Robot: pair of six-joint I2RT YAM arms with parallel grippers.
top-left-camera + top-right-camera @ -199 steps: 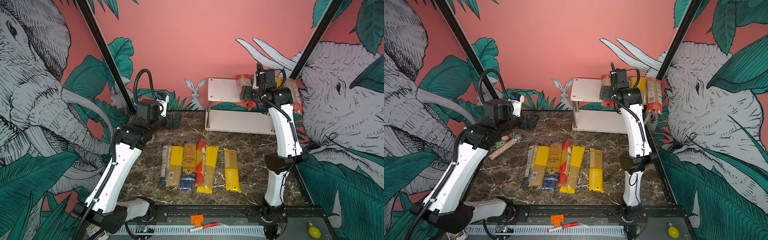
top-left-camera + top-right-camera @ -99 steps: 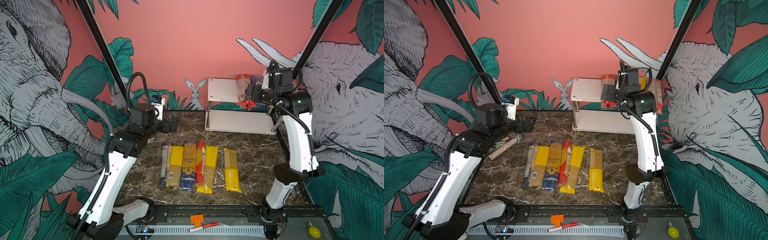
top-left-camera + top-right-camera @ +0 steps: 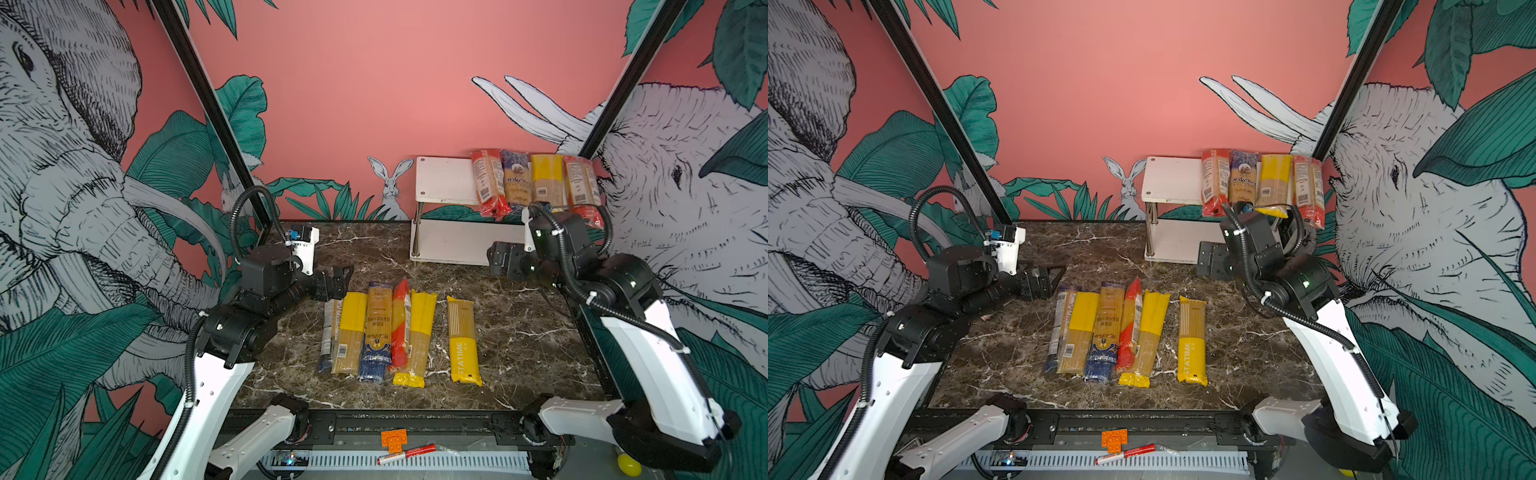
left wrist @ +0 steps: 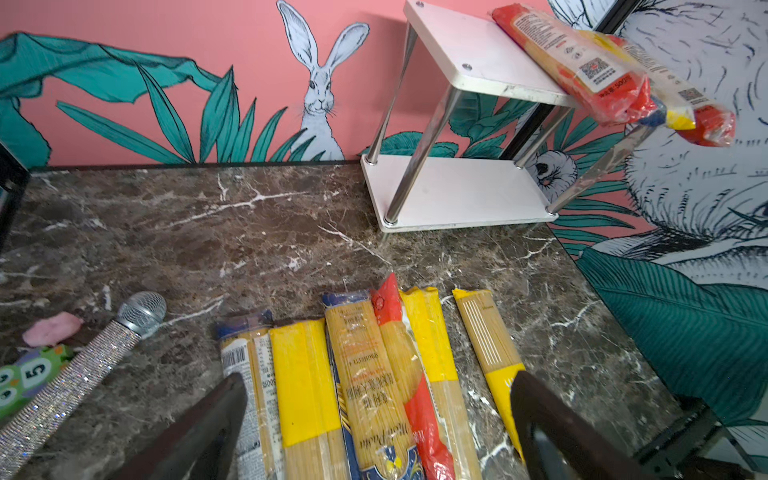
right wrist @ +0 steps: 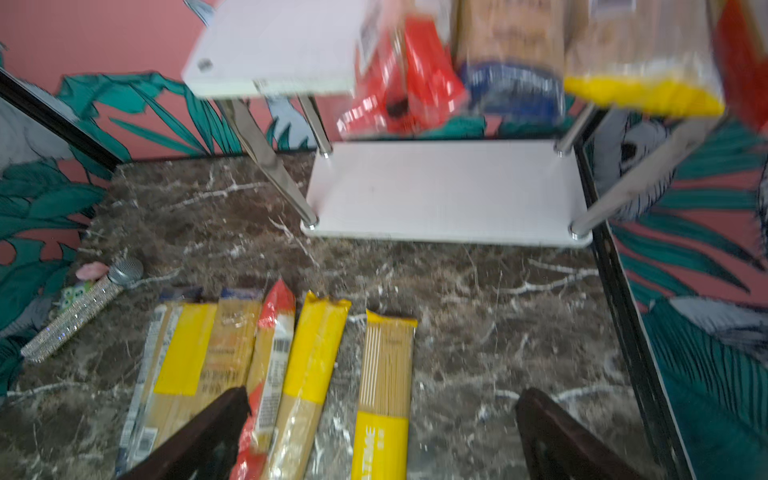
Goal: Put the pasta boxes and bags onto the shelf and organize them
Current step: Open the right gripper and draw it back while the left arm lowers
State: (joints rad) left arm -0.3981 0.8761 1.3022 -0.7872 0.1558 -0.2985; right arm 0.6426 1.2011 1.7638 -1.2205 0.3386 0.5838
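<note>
Marble table: left gripper and right gripper empty, spread wide; I'd grab lone yellow pack mid-length, lay it flat on bare end of shelf.

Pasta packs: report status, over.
Both open, empty: left claw, right claw. Six packs on table; shelved packs on shelf top tier. Nothing in the way.

Light: bright, even and diffuse, falling from above; no dim corners.
Shadows: thin and soft-edged, beside the pasta packs on the marble table.
Glare: bright streaks on the shelf posts and a sheen on the pack wrapping.
Blur: right wrist view smeared throughout, worst on the packs on the shelf; left wrist view sharp.
Distortion: both top views bow at their edges.
</note>
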